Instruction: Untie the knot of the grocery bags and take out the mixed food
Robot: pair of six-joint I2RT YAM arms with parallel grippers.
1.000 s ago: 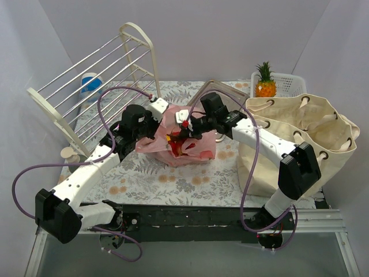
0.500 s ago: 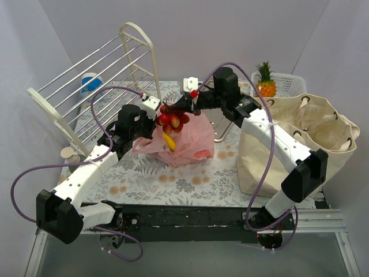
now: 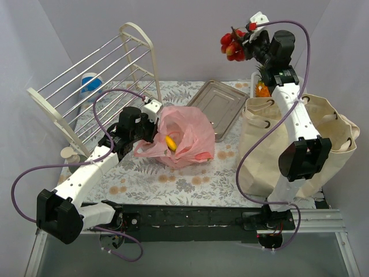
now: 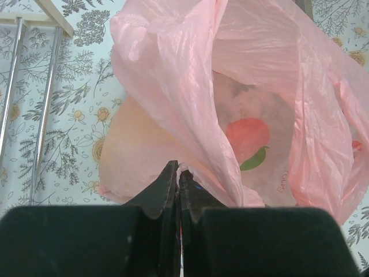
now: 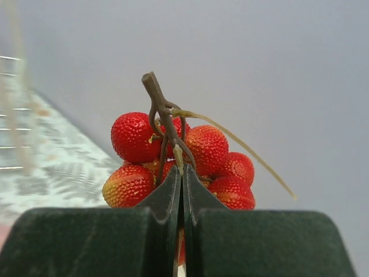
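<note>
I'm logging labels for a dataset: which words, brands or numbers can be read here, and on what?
No text reads clearly.
Thin pink plastic bag: faint lettering beside its printed red fruit, too blurred to read.
Blue-and-white tub: any label too small to read.

Plain pale lilac walls (image 3: 190, 34) close in the far and side edges of a tabletop (image 3: 173, 182) covered with a floral cloth. A white wire rack (image 3: 98, 75) leans along the left edge. A metal tray (image 3: 216, 104) lies near the far edge. The light is soft and even.

Right fingers (image 5: 166, 199) pinched, high; left fingers (image 4: 158, 195) pinched, low.
</note>
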